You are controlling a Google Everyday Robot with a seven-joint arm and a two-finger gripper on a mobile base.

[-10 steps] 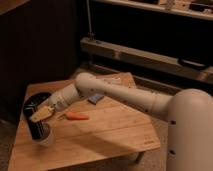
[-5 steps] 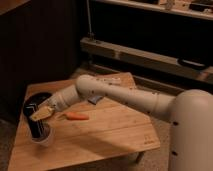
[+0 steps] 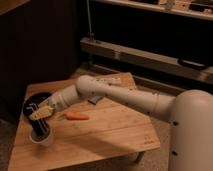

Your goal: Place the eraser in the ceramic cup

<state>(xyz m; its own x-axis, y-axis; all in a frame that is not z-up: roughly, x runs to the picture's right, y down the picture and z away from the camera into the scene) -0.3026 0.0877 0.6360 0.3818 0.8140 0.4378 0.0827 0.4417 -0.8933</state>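
Note:
The white ceramic cup [image 3: 42,139] stands near the front left corner of the wooden table [image 3: 110,132]. The black eraser [image 3: 40,127] stands upright with its lower end inside the cup. My gripper [image 3: 41,113] is directly above the cup, open at the eraser's upper end. The white arm reaches in from the right across the table.
A black bowl [image 3: 34,101] sits just behind the cup at the table's left edge. An orange carrot [image 3: 77,117] lies right of the gripper. A small blue pad [image 3: 94,100] shows partly under the arm. Dark shelving stands behind the table.
The gripper has opened; it and the eraser have stayed over the cup and shifted only slightly. Nothing else has moved.

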